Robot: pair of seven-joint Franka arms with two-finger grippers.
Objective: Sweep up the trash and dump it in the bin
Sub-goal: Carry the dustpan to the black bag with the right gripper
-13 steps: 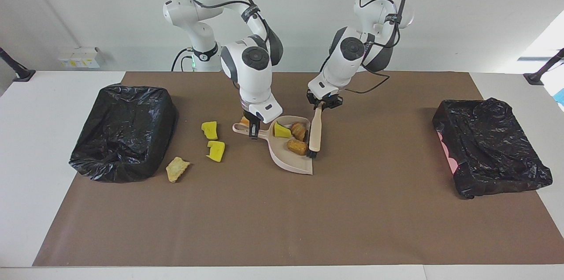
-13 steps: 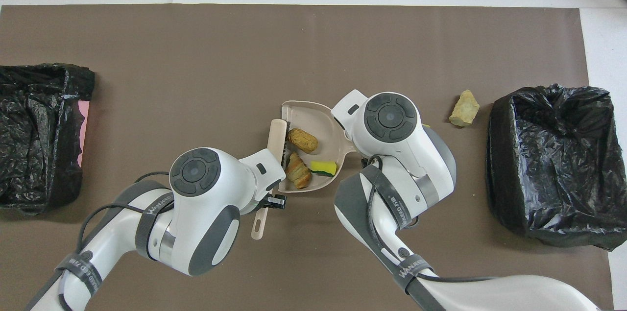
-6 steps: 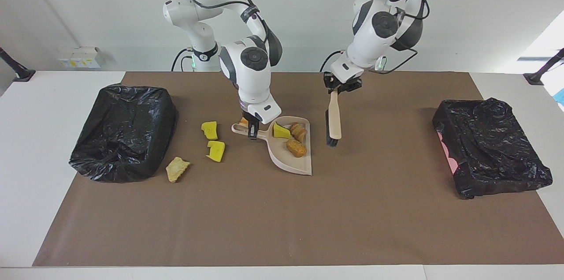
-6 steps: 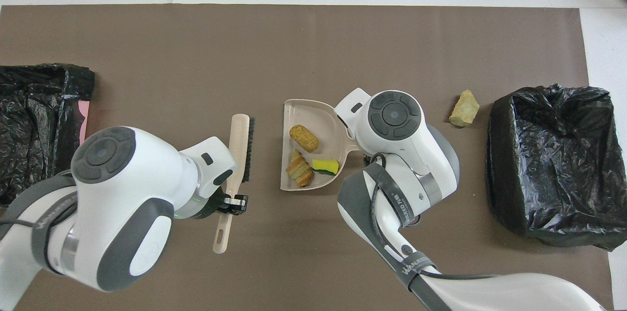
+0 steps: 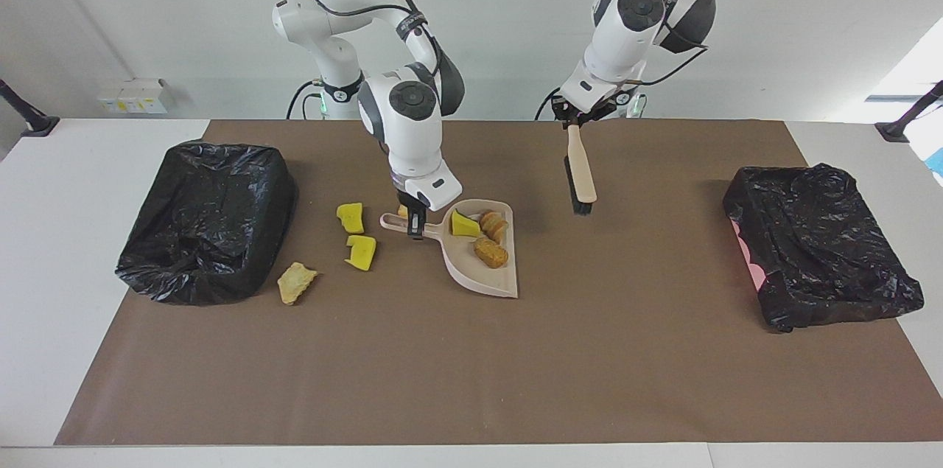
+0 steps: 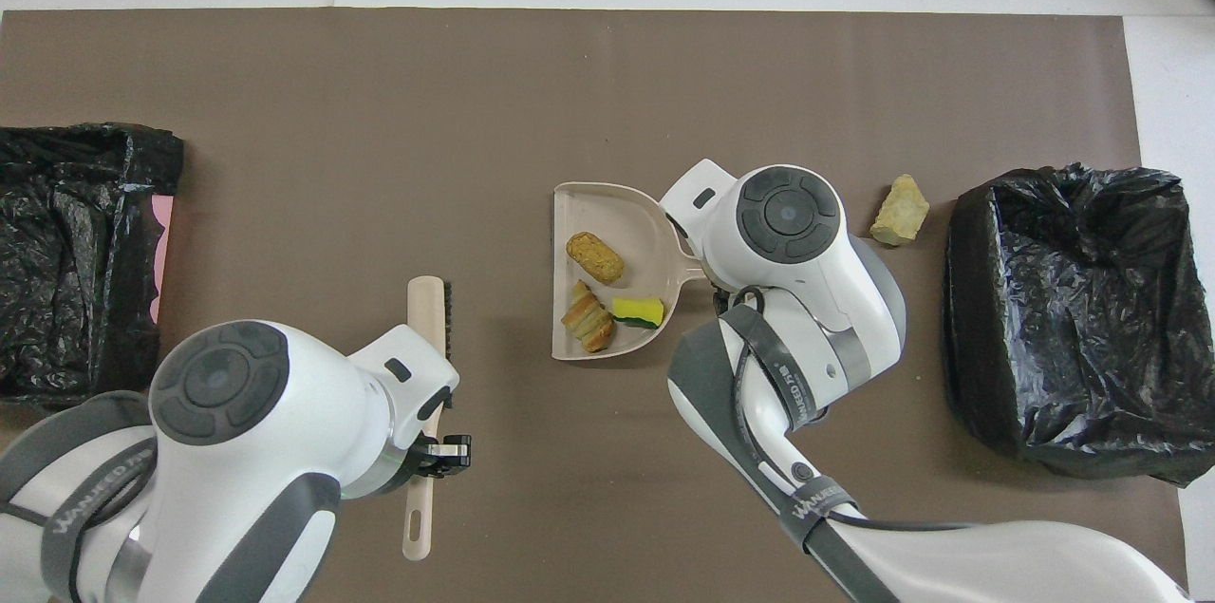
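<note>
The beige dustpan (image 5: 471, 273) (image 6: 593, 214) sits mid-mat, and my right gripper (image 5: 416, 230) is shut on its handle. In the pan lie three bits of trash: a yellow wedge (image 5: 463, 225) (image 6: 637, 310), a ridged pastry (image 5: 494, 224) (image 6: 588, 329) and a brown piece (image 5: 491, 253) (image 6: 595, 257). Two yellow wedges (image 5: 351, 217) (image 5: 361, 251) and a bread piece (image 5: 296, 282) (image 6: 900, 210) lie on the mat between the pan and the bin (image 5: 206, 221) (image 6: 1073, 318) at the right arm's end. My left gripper (image 5: 573, 121) (image 6: 439, 453) is shut on the beige brush (image 5: 582, 173) (image 6: 427, 318), which hangs bristles down above the mat.
A second black-lined bin (image 5: 818, 247) (image 6: 66, 252) stands at the left arm's end of the table. A small orange bit (image 5: 402, 211) shows right beside the right gripper. The brown mat (image 5: 471, 379) covers most of the white table.
My left arm has lifted the brush out of the dustpan and carried it up and toward the left arm's end. The dustpan has shifted slightly with the right gripper.
</note>
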